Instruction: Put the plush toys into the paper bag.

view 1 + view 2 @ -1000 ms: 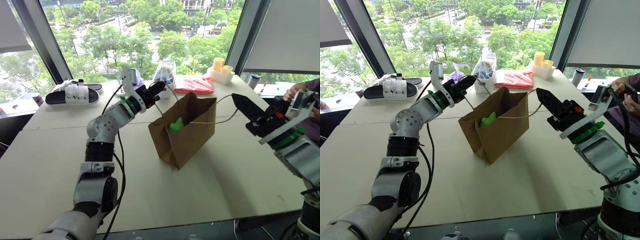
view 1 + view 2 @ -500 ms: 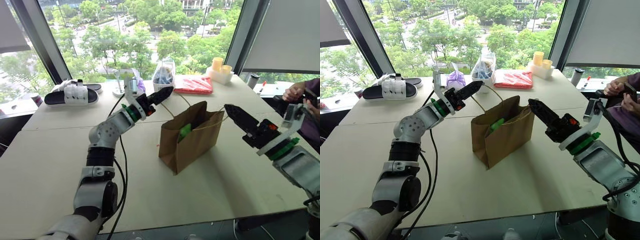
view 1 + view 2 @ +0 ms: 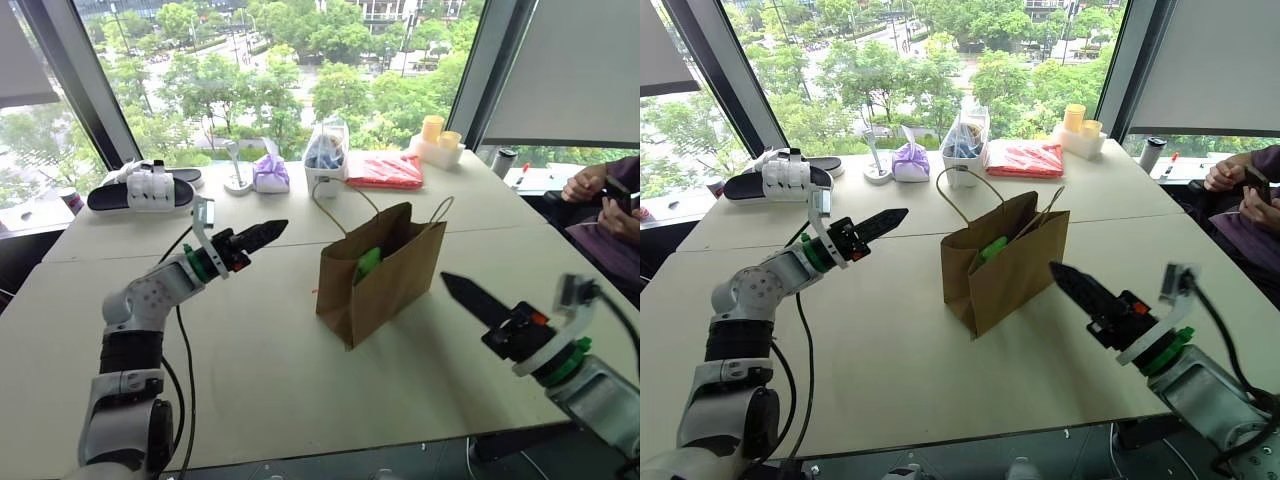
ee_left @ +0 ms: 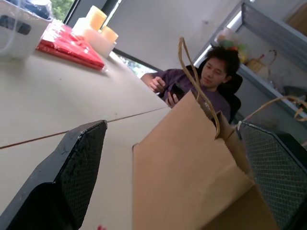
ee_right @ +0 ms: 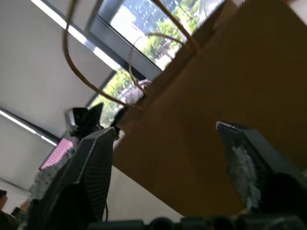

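the bag (image 3: 385, 268) stands upright near the middle of the table (image 3: 270, 380), mouth open, its cord handles (image 3: 340, 195) sticking up free. a green toy (image 3: 367, 262) pokes out at the rim, lodged inside near the top rather than sunk to the bottom. no orange toy can be made out; whether it lies deeper in the bag cannot be told.

the left gripper (image 3: 262, 232) hangs over the table well to the bag's left, empty, its fingers spread wide as its wrist view makes plain. the right gripper (image 3: 465, 294) hangs just off the bag's right side, holding nothing, with a clear gap between its two fingers in its own wrist view.

judged from this, the filling looks largely done, and the risk is to the bag itself. it is light, tall and unsupported, so a brush from the nearby right gripper could tip it or slide it. the green toy rides high and could spill if the bag goes over. the loose handles could also snag a finger passing close.

along the far edge by the window sit a white tub (image 3: 327, 160) holding a clear plastic bag, a purple bundle (image 3: 269, 172), a red packet (image 3: 386, 170), yellow cups (image 3: 440, 133) in a white tray and a pair of sandals (image 3: 150, 186). a person (image 3: 612, 205) sits at the right end.
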You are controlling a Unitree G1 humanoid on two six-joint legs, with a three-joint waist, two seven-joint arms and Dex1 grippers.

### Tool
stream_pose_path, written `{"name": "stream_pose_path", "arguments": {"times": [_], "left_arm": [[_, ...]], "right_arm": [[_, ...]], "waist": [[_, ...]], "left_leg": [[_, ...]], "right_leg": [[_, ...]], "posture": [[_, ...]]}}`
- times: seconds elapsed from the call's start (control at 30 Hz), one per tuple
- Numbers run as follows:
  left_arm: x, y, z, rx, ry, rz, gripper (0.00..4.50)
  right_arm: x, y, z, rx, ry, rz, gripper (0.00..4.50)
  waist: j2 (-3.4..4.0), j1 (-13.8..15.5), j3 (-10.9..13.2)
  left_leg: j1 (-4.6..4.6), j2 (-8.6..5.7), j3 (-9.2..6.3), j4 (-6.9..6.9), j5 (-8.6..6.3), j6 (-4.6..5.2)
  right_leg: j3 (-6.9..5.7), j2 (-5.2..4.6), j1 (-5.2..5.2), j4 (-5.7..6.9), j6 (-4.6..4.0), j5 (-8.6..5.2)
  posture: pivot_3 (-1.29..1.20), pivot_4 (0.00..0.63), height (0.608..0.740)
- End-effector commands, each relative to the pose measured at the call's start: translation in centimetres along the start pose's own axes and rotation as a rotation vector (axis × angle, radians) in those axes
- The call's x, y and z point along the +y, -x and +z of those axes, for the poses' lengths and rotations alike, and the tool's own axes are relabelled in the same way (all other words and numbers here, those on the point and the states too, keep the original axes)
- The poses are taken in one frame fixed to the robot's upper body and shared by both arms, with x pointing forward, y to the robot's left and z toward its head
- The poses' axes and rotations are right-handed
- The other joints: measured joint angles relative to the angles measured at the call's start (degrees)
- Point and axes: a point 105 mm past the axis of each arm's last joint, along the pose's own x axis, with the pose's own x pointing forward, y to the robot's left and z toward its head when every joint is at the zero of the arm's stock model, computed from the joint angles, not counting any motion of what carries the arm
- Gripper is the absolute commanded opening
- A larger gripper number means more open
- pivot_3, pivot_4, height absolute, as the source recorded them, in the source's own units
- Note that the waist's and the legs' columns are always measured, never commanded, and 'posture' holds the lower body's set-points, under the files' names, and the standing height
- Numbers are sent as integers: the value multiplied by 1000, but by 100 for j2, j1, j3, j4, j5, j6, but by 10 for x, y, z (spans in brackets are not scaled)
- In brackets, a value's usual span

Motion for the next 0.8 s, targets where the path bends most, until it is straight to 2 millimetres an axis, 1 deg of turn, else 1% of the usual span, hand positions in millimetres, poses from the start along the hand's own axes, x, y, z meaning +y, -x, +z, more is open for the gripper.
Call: {"name": "stream_pose_path", "arguments": {"times": [0.03,0.13,0.27,0.33,0.43,0.6,0.73,0.8], "left_arm": [[-29,-5,-11,73,-84,-102,4500],[-39,-10,-19,94,-119,-130,4500],[-54,-22,-34,149,-197,-192,4500],[-57,-26,-39,165,-221,-209,4500],[-66,-35,-46,173,-226,-263,4500],[-80,-42,-57,210,-243,-339,4500],[-84,-48,-60,209,-249,-342,4500],[-78,-57,-66,218,-284,-277,4500]], "right_arm": [[8,-14,-5,38,66,64,1602],[8,-22,-10,67,95,83,29],[2,-39,-18,109,135,74,29],[1,-44,-20,114,138,74,29],[0,-57,-23,115,145,78,29],[-1,-68,-24,114,158,76,29],[-1,-72,-27,118,166,81,29],[1,-73,-29,121,166,92,29]], "waist": [[0,12,0],[-1,45,1],[-1,44,1],[-1,32,0],[0,11,0],[0,6,0],[0,11,0],[0,12,0]], "left_leg": [[0,0,-1,0,0,0],[-1,0,-2,1,1,-1],[-1,0,-1,1,0,-2],[-1,-1,1,1,0,-2],[-1,-1,1,0,0,-2],[-2,-1,0,0,0,-1],[-2,-1,0,0,0,-1],[-2,-2,0,0,1,-1]], "right_leg": [[0,-1,0,0,0,0],[0,-4,1,-2,0,0],[0,-4,1,-4,0,0],[0,-4,1,-3,-1,0],[0,-3,1,-4,-1,0],[-1,-3,-1,-3,-1,0],[-1,-3,-1,-3,-1,0],[-1,-3,-1,-3,-1,0]], "posture": [[0,150,740],[0,150,740],[0,150,740],[0,150,740],[0,150,740],[0,150,740],[0,150,740],[0,150,740]]}}
